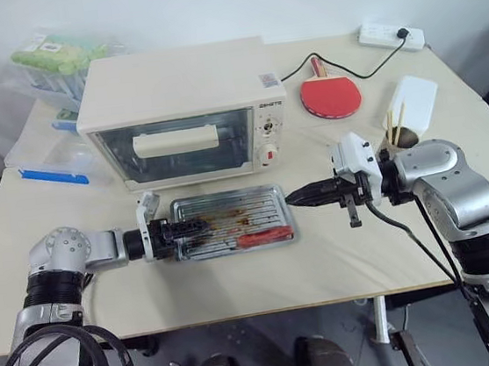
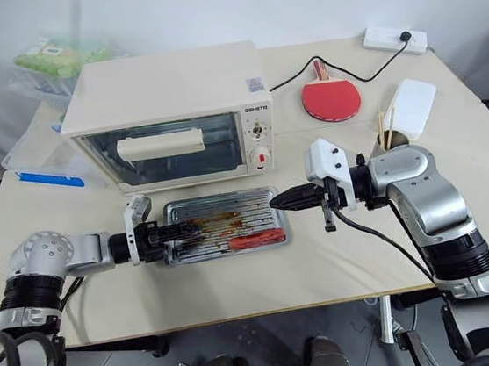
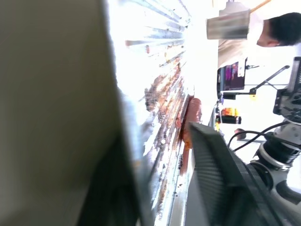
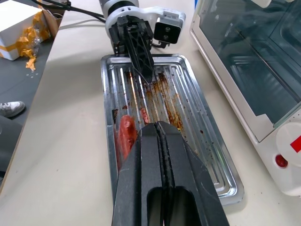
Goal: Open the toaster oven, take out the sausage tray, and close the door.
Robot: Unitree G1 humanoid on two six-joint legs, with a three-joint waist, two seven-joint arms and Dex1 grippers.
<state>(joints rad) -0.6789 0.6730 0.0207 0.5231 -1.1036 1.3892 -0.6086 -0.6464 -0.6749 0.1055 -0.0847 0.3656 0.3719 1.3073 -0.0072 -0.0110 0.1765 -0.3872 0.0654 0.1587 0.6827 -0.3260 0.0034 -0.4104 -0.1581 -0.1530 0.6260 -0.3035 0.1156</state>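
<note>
Sausage tray (image 1: 231, 222) lay flat on the table (image 1: 342, 260), just in front of the toaster oven (image 1: 183, 110) and near the table's front edge. One red sausage (image 1: 265, 236) lay in the tray, at the front right. Brown grease marks were on its ribbed base. The oven sat toward the back of the table, and its glass door (image 1: 179, 148) was shut, with the bar handle across it.

The left gripper (image 1: 198, 229) reached over the tray's left end. Its fingers were a little apart, one above the rim and one below it. The right gripper (image 1: 292, 198) hung just past the tray's right end, pointing at it. Its fingers were pressed together and held nothing.
</note>
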